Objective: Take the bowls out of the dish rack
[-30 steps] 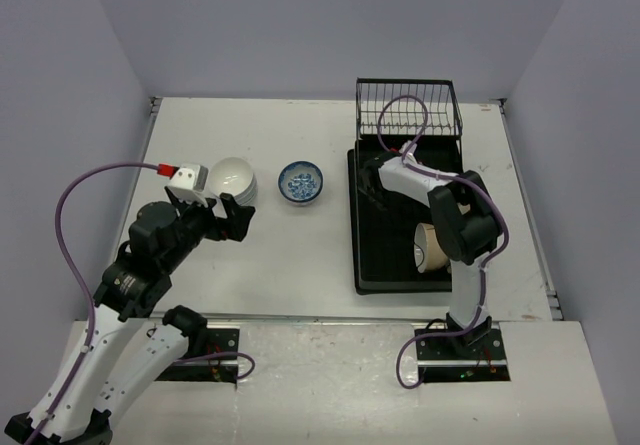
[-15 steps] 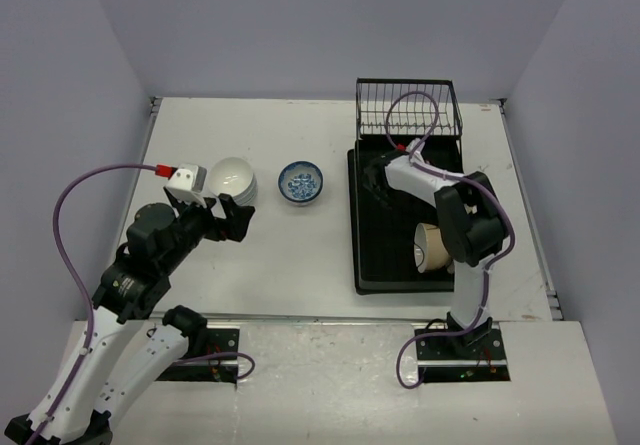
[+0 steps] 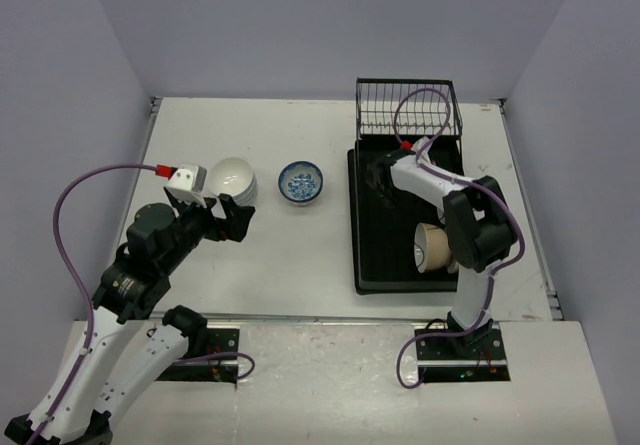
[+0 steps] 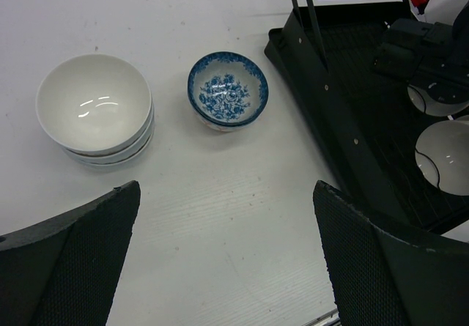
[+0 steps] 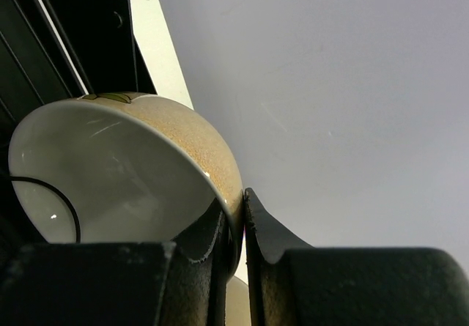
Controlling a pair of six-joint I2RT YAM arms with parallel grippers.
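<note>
A tan bowl (image 5: 146,157) is being held by its rim in the right gripper (image 5: 238,212). One finger is pressing inside the white interior and the other against the speckled outer wall, the jaws closed down on the thin edge. The gripper is working well above the floor of the dish rack (image 3: 362,255), with the wire basket (image 3: 407,105) just beyond it and a second tan bowl (image 3: 430,247) lying on its side behind it, toward the arm's base. The step in hand looks to be the pick-up of this bowl; whether it is already clear of the rack floor cannot be told. The next move is likely calling for a lift high enough to clear the raised rim. A carry out to the gripper's left over the table (image 3: 300,255) would follow, with the pinch kept firm, since a grip on the edge alone could let the bowl swing. Across the table, the left gripper (image 4: 226,194) is hanging wide open and empty. A stack of white bowls (image 4: 94,102) is sitting ahead to its left, and a blue-and-white bowl (image 4: 227,88) straight ahead of it.
</note>
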